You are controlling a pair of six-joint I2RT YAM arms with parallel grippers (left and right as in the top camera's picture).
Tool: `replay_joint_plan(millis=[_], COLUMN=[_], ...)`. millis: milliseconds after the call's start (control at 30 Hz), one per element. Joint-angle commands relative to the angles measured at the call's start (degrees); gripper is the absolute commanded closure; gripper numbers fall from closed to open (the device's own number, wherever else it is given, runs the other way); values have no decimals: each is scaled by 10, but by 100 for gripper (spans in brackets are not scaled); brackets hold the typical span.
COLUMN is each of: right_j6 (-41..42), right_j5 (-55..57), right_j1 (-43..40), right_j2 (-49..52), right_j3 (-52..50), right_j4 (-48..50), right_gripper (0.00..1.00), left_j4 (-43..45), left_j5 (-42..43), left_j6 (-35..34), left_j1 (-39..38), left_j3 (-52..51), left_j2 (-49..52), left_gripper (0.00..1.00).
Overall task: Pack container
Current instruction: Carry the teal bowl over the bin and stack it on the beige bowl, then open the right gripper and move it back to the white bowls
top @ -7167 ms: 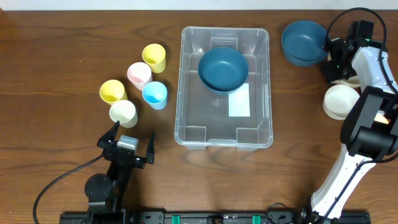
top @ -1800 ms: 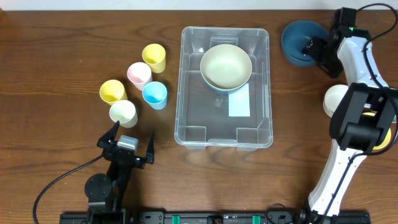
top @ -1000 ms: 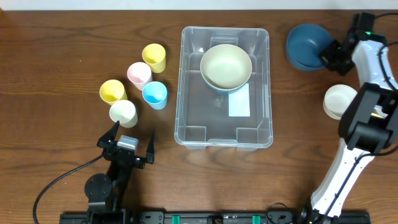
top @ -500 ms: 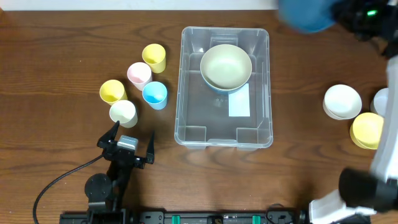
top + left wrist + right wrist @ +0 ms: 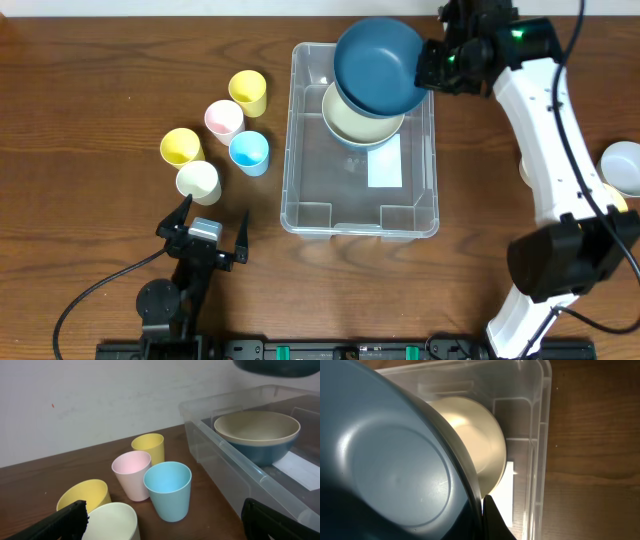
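Note:
The container (image 5: 330,195) is a large clear bin at the table's middle, with a white label (image 5: 384,160) on its base. In its far half a cream bowl (image 5: 360,125) sits nested in a dark blue bowl (image 5: 267,452). My right gripper (image 5: 432,62) is shut on the rim of another dark blue bowl (image 5: 380,65), held tilted above the container's far end and overlapping the cream bowl. In the right wrist view this bowl (image 5: 385,470) fills the left side, its rim pinched at my gripper (image 5: 482,516). My left gripper (image 5: 205,235) stands open near the front left, holding nothing.
Several cups stand left of the container: yellow (image 5: 248,92), pink (image 5: 224,120), light blue (image 5: 249,152), yellow (image 5: 181,148) and cream (image 5: 198,182). A white bowl (image 5: 622,165) lies at the right edge. The right arm (image 5: 545,130) stretches along the container's right side.
The right arm has swung left with the dark blue bowl, from the far right corner to above the container's far end. The left arm has not moved.

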Motion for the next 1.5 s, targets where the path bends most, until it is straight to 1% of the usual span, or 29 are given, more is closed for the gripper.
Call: replay_joint_plan(millis=[0, 467, 767, 967, 1100, 1200, 1333, 1467], right_j6=[1, -1, 0, -1, -1, -1, -6, -37], right_j5=[6, 3, 21, 24, 24, 24, 24, 24], right_j1=[10, 33, 36, 36, 36, 36, 35, 35], right_j2=[12, 115, 122, 122, 123, 123, 123, 118], right_j3=[5, 5, 5, 5, 5, 5, 6, 28], right_j4=[10, 45, 56, 54, 54, 54, 59, 60], right_gripper=[99, 99, 96, 93, 79, 61, 53, 41], left_j4=[-20, -20, -20, -20, -20, -20, -20, -20], left_j5=[3, 3, 3, 3, 3, 3, 3, 3], left_j6=[8, 8, 8, 8, 8, 8, 8, 8], left_j1=[2, 2, 2, 2, 2, 2, 2, 2], left_j3=[-11, -11, -11, -11, -11, -11, -11, -11], left_j2=[-3, -3, -3, -3, -3, -3, -3, -3], left_gripper=[2, 2, 2, 2, 2, 2, 2, 2])
